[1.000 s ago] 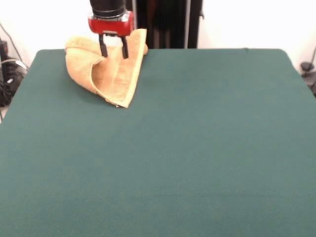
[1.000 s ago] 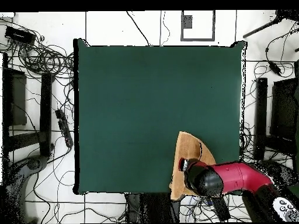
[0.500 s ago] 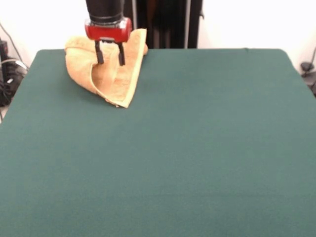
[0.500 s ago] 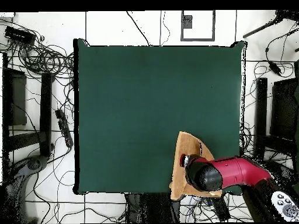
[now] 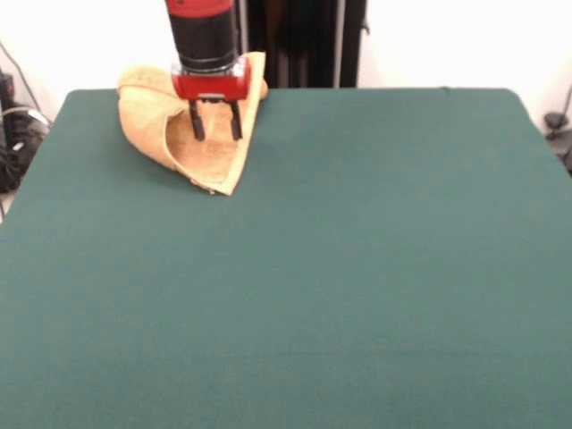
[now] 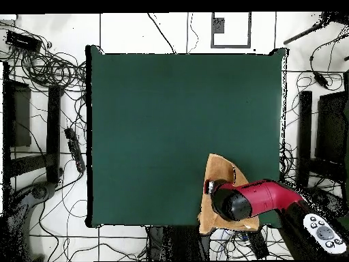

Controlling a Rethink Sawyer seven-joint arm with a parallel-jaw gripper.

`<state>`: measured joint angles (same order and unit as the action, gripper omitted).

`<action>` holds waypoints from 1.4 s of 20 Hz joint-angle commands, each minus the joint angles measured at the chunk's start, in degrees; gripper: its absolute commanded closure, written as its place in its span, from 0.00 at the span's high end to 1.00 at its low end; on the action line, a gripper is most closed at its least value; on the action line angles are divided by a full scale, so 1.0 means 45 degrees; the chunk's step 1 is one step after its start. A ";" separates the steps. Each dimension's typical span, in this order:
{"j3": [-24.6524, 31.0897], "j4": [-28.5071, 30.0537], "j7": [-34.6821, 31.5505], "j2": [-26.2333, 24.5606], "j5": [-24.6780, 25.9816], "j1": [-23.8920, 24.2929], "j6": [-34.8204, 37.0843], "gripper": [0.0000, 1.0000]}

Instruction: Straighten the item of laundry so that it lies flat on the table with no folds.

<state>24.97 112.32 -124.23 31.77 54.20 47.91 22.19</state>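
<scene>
The orange-tan towel (image 5: 147, 121) lies folded in a rough triangle at the far left corner of the dark green table (image 5: 357, 268), with one corner pointing toward the camera. A paler hemmed edge runs down its right side. My gripper (image 5: 214, 130) hangs over the middle of the towel with its two black fingers (image 5: 194, 125) apart and nothing between them. In the overhead view the towel (image 6: 219, 170) sits at the table's (image 6: 170, 123) lower right edge, partly hidden by the red arm, and overhangs the edge. The fingers are hidden there.
Cables and dark stands (image 6: 41, 129) lie on the floor to the left of the table in the overhead view. A dark stand (image 6: 305, 136) is at its right. Dark posts (image 5: 304, 40) stand behind the table in the front view.
The gripper has come lower and shifted slightly right in the front view, over the towel's middle. Its fingers stay apart. The towel has not moved.
</scene>
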 commanded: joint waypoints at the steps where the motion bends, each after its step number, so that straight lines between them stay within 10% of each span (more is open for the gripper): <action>1: -0.0068 -0.1480 0.0039 -0.1703 0.1051 -0.0834 -0.1486 1.00; 12: -0.0117 -0.4003 0.1141 -0.5027 0.2885 0.0046 -0.3188 1.00; 20: 0.4550 -0.3451 0.6878 -0.8657 0.1846 0.5754 -0.0867 1.00; 28: 0.4710 -0.3369 0.6593 -0.8187 0.1747 0.5231 -0.0741 1.00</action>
<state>42.67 115.76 -116.34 14.84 51.66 80.31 19.55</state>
